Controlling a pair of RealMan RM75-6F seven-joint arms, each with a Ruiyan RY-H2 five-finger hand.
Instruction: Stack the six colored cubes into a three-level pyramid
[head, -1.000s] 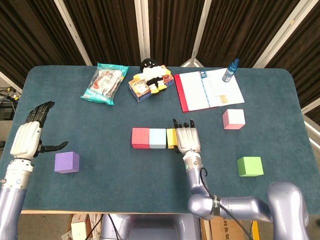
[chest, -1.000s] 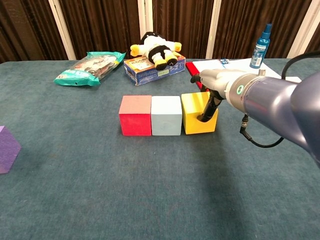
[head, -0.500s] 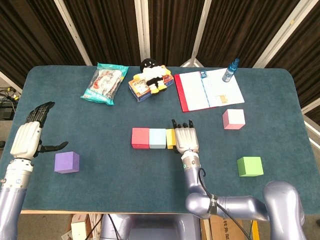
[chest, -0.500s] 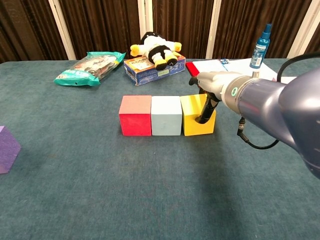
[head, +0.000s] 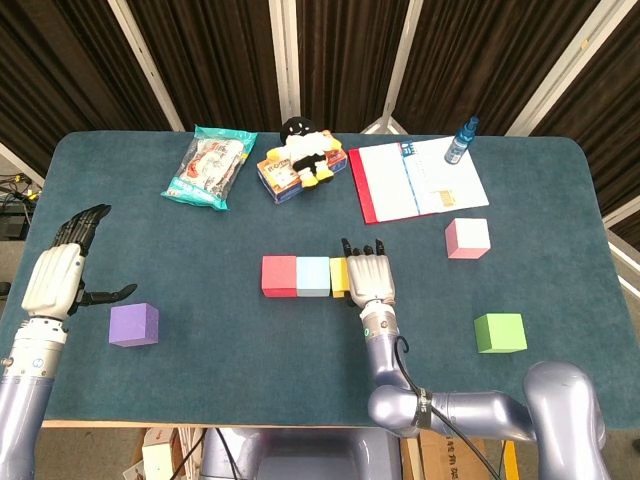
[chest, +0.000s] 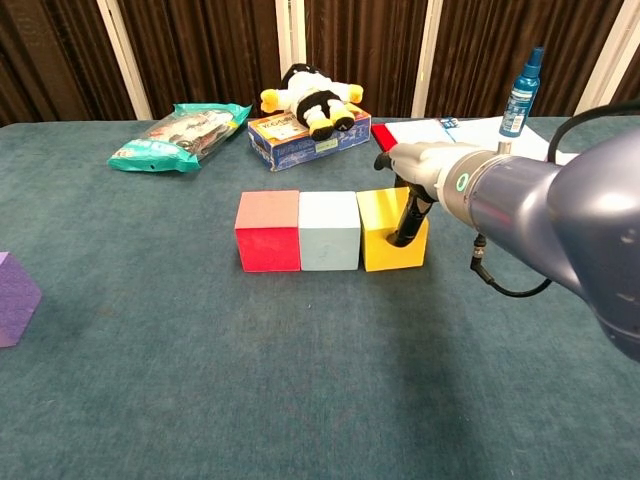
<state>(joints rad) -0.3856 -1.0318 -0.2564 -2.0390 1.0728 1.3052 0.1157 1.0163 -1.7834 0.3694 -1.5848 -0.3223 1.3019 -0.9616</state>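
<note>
Cubes sit in a touching row at the middle of the dark teal felt table (head: 200, 330): a red cube (head: 280, 276), a pale blue cube (head: 313, 276), then a yellow cube (chest: 385, 228). Landmark: this row. The right hand (head: 369, 275) lies over the yellow cube, fingers around it, gripping it. Far to the row's left, the left hand (head: 62, 270) hovers with fingers apart, holding nothing, just beside a purple cube (head: 134, 324). Right of the row sit a pink cube (head: 467, 238) and a green cube (head: 500, 332).
</note>
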